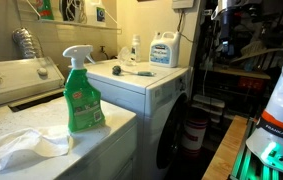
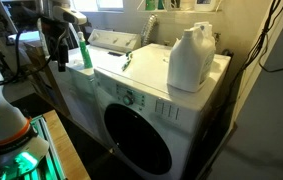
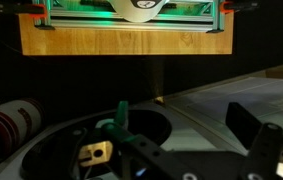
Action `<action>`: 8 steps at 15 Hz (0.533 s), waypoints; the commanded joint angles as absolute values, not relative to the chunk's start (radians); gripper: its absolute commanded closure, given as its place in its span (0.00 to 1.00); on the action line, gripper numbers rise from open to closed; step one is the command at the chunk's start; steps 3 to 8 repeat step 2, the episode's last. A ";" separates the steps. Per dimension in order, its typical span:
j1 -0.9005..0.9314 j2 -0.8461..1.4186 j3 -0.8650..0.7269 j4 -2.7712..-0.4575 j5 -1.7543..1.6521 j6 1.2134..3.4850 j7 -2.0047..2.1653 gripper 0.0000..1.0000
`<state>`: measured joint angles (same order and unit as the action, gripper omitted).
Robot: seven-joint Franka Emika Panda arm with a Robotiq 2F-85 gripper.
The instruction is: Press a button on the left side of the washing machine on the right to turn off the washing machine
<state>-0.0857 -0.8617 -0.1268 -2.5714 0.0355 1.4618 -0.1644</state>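
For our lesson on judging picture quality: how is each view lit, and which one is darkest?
In an exterior view warm light falls on the washing machine, while the picture's right sinks into shadow; in an exterior view the white jug is brightly lit; the wrist view is darkest, its fingers near-silhouettes below a bright wooden board.

Flat white tabletop (image 2: pixel 146 70) of the washing machine (image 2: pixel 131 125): one white jug (image 2: pixel 191 58) is stood upright on it, towards the rear.
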 commanded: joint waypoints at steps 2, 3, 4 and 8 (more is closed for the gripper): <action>-0.078 -0.862 -0.132 -2.570 0.033 1.461 -0.160 0.00; -0.078 -0.862 -0.132 -2.570 0.033 1.461 -0.160 0.00; -0.078 -0.862 -0.132 -2.570 0.033 1.461 -0.160 0.00; -0.078 -0.862 -0.132 -2.570 0.033 1.461 -0.160 0.00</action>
